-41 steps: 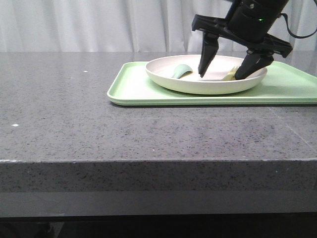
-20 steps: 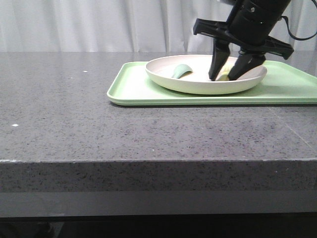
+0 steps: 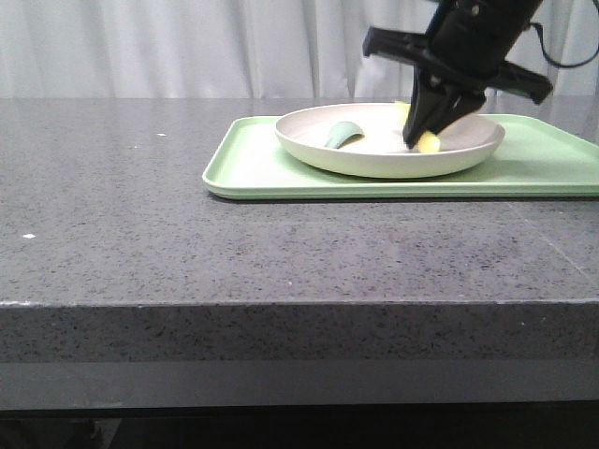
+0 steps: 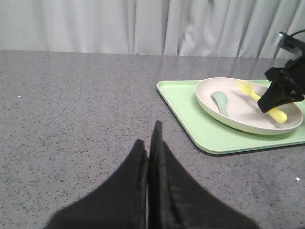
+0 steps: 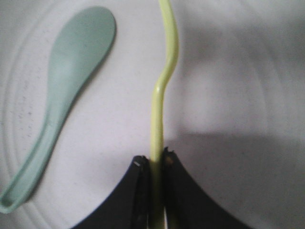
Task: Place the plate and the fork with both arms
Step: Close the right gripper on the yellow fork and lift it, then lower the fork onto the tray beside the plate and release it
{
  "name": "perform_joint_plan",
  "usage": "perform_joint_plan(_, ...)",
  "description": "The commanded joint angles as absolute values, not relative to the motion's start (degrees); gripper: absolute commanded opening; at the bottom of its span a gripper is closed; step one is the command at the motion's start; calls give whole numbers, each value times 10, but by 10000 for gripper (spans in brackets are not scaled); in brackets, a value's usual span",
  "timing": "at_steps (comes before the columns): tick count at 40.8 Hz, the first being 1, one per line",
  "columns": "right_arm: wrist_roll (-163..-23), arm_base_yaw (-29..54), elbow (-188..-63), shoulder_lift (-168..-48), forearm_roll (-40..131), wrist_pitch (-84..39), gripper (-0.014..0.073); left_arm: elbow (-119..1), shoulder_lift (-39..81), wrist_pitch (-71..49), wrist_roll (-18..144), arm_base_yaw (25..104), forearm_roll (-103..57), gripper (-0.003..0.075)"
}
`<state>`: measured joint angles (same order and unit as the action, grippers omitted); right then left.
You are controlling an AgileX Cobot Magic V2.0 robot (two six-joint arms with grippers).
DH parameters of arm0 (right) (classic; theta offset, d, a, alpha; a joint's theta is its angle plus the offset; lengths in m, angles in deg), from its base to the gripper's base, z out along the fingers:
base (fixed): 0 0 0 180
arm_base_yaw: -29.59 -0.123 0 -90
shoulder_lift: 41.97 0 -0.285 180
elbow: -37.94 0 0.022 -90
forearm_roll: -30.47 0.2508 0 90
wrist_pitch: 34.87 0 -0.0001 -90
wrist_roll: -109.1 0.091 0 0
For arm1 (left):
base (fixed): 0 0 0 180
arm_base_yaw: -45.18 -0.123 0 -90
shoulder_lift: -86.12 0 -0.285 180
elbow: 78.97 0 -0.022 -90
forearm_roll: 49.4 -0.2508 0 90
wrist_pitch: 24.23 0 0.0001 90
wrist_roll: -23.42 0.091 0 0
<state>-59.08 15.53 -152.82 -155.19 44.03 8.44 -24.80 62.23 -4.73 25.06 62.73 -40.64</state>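
Right gripper (image 3: 423, 138) has just snapped its fingers shut on the fork (image 4: 261, 98) at the plate's (image 3: 374, 161) three o'clock, so lifting looks next, while left gripper (image 4: 148, 157) idles closed over the desk (image 3: 187, 234).

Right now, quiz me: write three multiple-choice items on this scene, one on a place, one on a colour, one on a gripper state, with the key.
1. Where does the grey-green spoon lie?
A. in the cream plate
B. on the bare counter
C. on the tray beside the plate

2. What colour is the fork?
A. pale yellow
B. red
C. black

3. How is the right gripper?
A. wide open
B. shut on the fork
C. shut on the spoon

Key: 1 A, it rests inside the rim; 2 A, the right wrist view shows it; 3 B, its fingers pinch the handle.
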Motion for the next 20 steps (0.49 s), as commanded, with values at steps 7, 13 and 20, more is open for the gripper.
perform_joint_plan(7, -626, 218, -1573, -1485, 401, 91, -41, -264, 618, -90, 251, 627, -405, -18)
perform_joint_plan(13, -638, 252, -1569, -1490, 360, 122, -41, -264, 618, -90, 251, 627, -405, -18)
perform_joint_plan(20, -638, 272, -1569, -1514, 342, 138, -41, -264, 618, -90, 251, 627, -405, -18)
